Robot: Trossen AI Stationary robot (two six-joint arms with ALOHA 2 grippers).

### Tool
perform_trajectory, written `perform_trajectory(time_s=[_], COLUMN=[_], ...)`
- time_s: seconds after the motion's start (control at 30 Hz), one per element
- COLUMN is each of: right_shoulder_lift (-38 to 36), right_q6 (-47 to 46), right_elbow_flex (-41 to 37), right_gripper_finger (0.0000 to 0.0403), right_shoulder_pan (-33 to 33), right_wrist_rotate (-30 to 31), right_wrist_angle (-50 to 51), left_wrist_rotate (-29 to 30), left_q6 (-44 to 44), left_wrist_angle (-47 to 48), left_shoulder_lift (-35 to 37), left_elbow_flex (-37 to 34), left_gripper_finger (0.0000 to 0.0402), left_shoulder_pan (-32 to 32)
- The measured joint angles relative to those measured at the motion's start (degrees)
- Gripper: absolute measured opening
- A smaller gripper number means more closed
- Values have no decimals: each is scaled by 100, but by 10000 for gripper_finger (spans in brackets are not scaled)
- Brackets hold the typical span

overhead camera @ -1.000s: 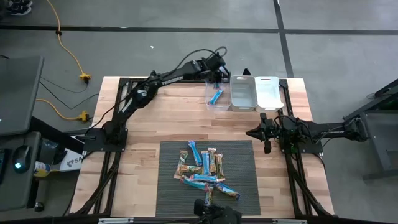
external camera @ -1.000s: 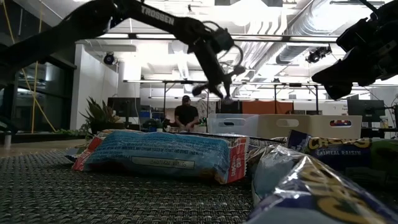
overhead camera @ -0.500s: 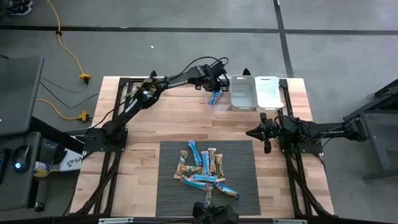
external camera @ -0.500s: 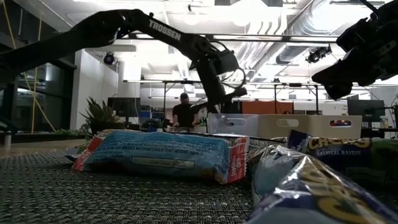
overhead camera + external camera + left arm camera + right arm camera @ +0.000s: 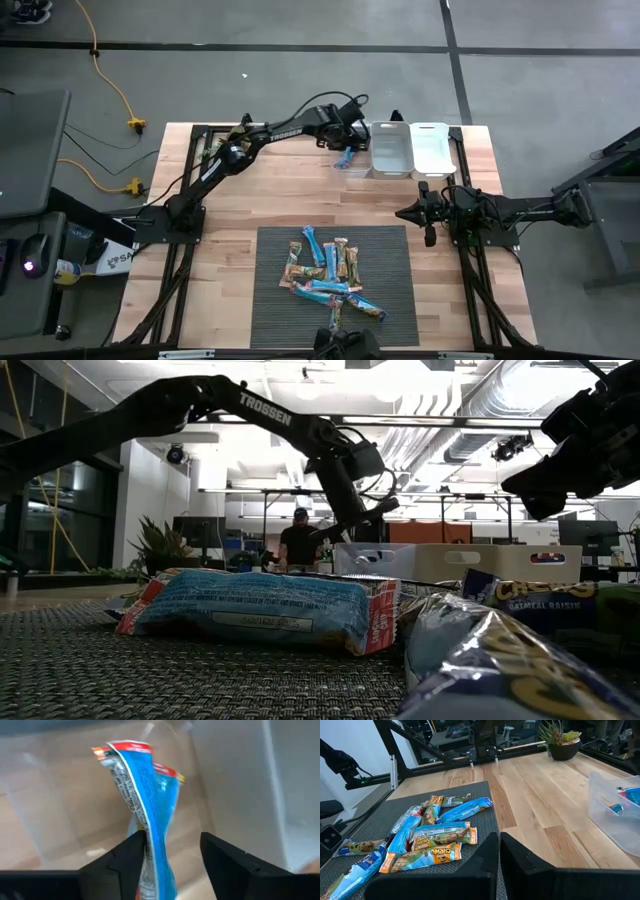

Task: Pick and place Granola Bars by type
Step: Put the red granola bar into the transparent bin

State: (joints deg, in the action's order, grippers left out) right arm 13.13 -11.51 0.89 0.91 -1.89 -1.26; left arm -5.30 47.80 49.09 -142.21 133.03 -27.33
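My left gripper (image 5: 172, 855) reaches down into the clear bin (image 5: 338, 168) at the table's far edge, fingers open. A blue granola bar (image 5: 147, 795) stands nearly upright between them, with another blue bar (image 5: 169, 777) right behind it in the bin. The other granola bars (image 5: 330, 275) lie heaped on the dark mat (image 5: 275, 250) near the front edge. My right gripper (image 5: 401, 213) waits shut at the table's right, above the wood. My left gripper has its jaws apart around the blue bar's lower part (image 5: 150, 851). The bar leans against the inner side of one finger (image 5: 134, 851); the other finger (image 5: 215, 851) is clear of it. The fingers come from above, slanting down into the bin.
Two more bins stand right of the clear one at the far edge: a grey one (image 5: 390, 148) and a white one (image 5: 432, 147). Bare wood lies between the mat and the bins. A person (image 5: 298, 545) is in the room beyond the table.
My left gripper has sunk into the clear bin with the blue bar and tipped more steeply downward. Its fingers have parted, and the bar now stands loose between them.
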Motion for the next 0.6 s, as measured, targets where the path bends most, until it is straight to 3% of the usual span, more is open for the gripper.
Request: perform_trajectory(time_s=[0.2, 0.6], right_shoulder_lift=[0, 0], right_q6=[0, 0], right_elbow_flex=[0, 0], right_gripper_finger=[0, 0], right_shoulder_pan=[2, 0], right_wrist_rotate=[0, 0], right_wrist_angle=[0, 0], left_wrist_rotate=[-713, -433], left_q6=[-464, -2153], left_wrist_angle=[-120, -282], left_shoulder_lift=[133, 1593], left_elbow_flex=[-9, -4], left_gripper_finger=[209, 209], left_shoulder_pan=[11, 37])
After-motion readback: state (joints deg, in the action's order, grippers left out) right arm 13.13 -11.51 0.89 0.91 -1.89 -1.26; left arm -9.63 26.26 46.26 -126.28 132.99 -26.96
